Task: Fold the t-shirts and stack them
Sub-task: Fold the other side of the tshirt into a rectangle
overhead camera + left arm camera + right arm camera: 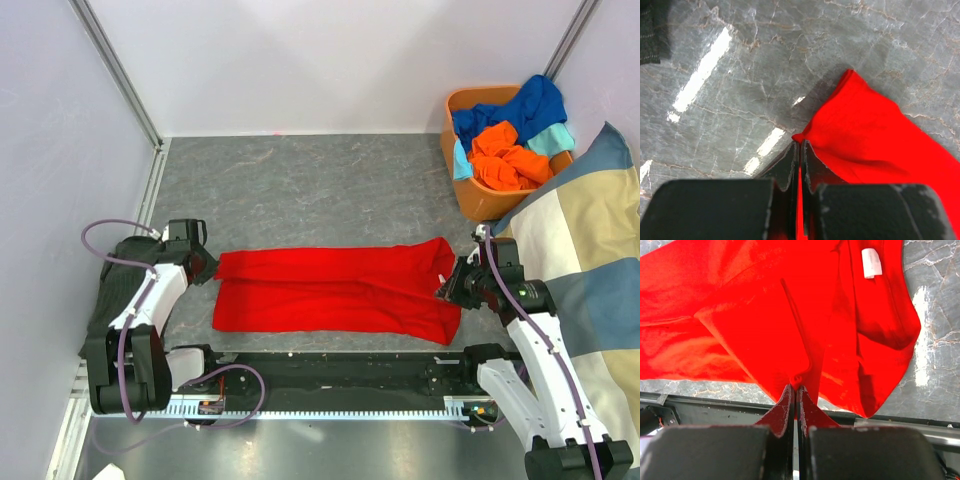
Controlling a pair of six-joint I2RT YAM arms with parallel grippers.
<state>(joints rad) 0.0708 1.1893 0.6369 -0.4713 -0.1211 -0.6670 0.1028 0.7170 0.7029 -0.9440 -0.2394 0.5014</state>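
Now, left gripper [799, 145]: one of two, fingers clenched on the left end of the red t-shirt, with a pinch of cloth poking out between the tips.
Red t-shirt [330, 290]: one, lying on the grey table [300, 190] as a long band across the near part, reaching from one gripper to the other.
White label [871, 262]: one, sewn inside the red cloth (seen from the right wrist and from above).
Right gripper [796, 387]: the second of two, fingers closed on a fold at the shirt's right end.
Basket [470, 205]: one, orange, at the far right corner of the table, well apart from the red shirt.
Basket contents: three colours crumpled together, blue t-shirt [525, 105], orange t-shirt [505, 160], teal t-shirt [555, 138]; how many of each, I cannot tell.
Cushion [585, 225]: one, checked blue and beige, just beside the basket at the right edge.
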